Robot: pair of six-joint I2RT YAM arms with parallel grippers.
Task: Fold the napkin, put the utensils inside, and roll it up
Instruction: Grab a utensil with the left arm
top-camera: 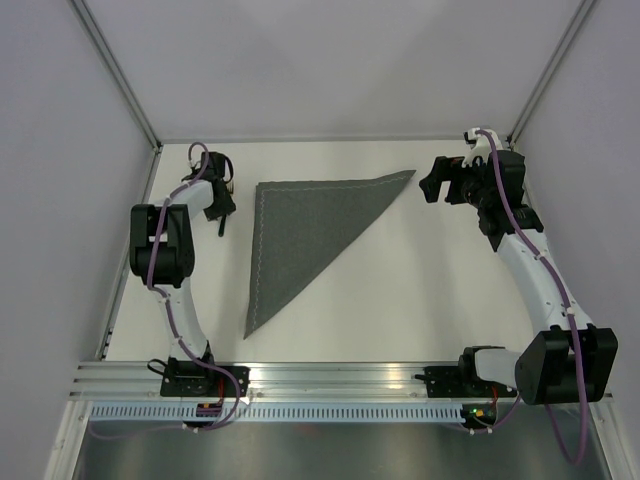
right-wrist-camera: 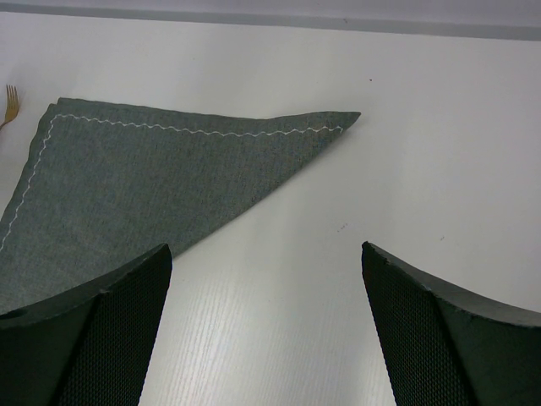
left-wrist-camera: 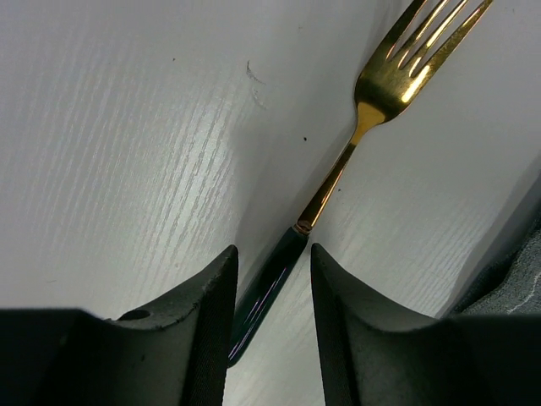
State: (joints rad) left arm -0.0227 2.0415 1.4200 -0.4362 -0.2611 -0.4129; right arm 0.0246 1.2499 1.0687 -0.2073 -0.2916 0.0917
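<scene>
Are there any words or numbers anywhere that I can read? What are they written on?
None: no word, number, brand or sign can be read in any view.
napkin: no text, only a wavy light stitched line along its edges.
fork: plain gold with a dark handle, no mark showing.
left arm and right arm: no readable label; any marks near their bases are too small to tell.

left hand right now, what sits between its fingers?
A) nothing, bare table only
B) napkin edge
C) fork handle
C: in the left wrist view the dark handle of the fork runs between the two fingers of the left hand, with a gap on each side. The napkin shows only at that view's right edge.
</scene>
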